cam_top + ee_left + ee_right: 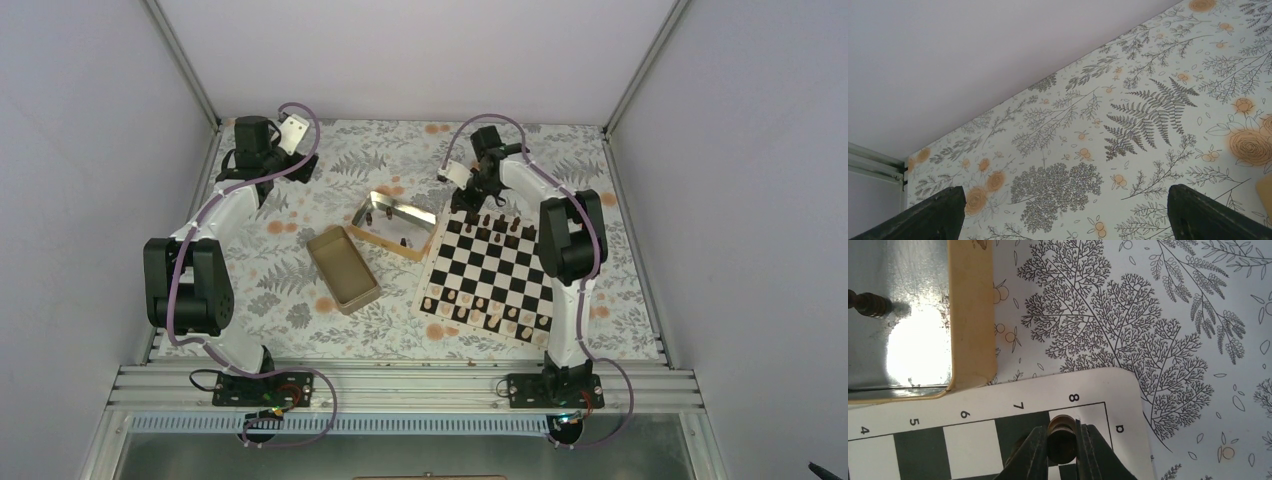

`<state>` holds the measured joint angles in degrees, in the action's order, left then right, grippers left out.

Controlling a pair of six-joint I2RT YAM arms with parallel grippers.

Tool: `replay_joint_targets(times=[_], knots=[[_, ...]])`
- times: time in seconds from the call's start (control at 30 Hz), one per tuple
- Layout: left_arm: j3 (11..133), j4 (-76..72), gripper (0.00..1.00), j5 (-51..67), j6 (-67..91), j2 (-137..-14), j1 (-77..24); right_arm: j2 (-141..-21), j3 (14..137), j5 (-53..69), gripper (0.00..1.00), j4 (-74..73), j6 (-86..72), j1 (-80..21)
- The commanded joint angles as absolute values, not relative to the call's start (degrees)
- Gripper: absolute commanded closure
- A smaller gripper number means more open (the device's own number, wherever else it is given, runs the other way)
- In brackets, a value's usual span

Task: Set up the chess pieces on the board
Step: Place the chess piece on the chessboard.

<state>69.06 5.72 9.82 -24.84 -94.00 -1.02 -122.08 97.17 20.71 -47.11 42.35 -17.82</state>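
The right hand (pixel 1062 430) pinches a dark chess piece (pixel 1061 447) between its fingers, at the corner of the board (pixel 998 397) by the 8 mark. Beyond lies a golden tin (pixel 970 315). The left hand (pixel 1065 192) hangs spread wide over the bench (pixel 1148 100), well apart.

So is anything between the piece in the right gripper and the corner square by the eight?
Nothing visible. The right gripper holds the dark chess piece just over the bare corner square of the board; the tin box is off to one side.

Left hand (pixel 1066 190) wide apart, right hand (pixel 1062 431) tight.
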Motion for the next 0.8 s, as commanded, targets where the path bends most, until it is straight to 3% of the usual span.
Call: replay_joint_targets(times=[0.0,0.77], knots=[[70.0,6.1,0.0,10.8,-24.3,-92.2,-1.1,-120.6,97.2,20.8,0.86,-44.1,42.2,-17.2],[70.0,6.4,0.0,10.8,-24.3,-92.2,-1.1,-124.5,98.9,20.0,0.85,-46.3,43.3,-16.1]])
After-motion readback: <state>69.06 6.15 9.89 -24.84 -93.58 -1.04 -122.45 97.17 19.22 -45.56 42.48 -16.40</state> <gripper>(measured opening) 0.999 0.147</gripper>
